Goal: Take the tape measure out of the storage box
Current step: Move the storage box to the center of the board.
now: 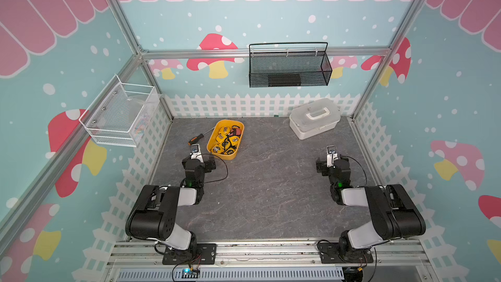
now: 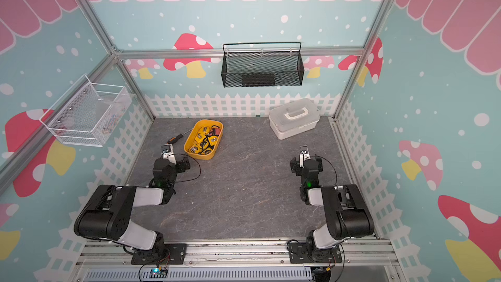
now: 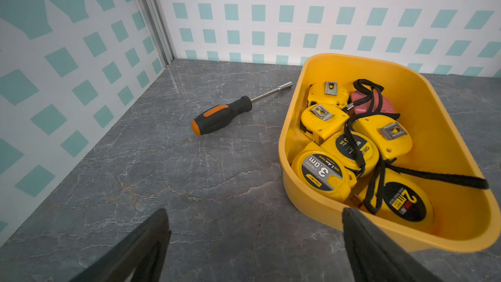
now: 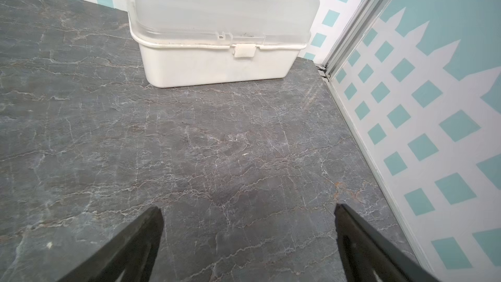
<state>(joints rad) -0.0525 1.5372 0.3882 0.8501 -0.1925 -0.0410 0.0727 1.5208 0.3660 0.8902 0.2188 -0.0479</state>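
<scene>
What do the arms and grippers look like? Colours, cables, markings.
The left arm and right arm match: black joint housings, white link shells, black cable looping near each wrist, a green light on each. The left gripper and right gripper are black, tapering to points.

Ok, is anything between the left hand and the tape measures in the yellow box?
Only bare table lies between the open left hand and the storage box. The box's low near wall must be cleared, and black wrist straps drape across the tape measures. The screwdriver lies off to one side.
</scene>
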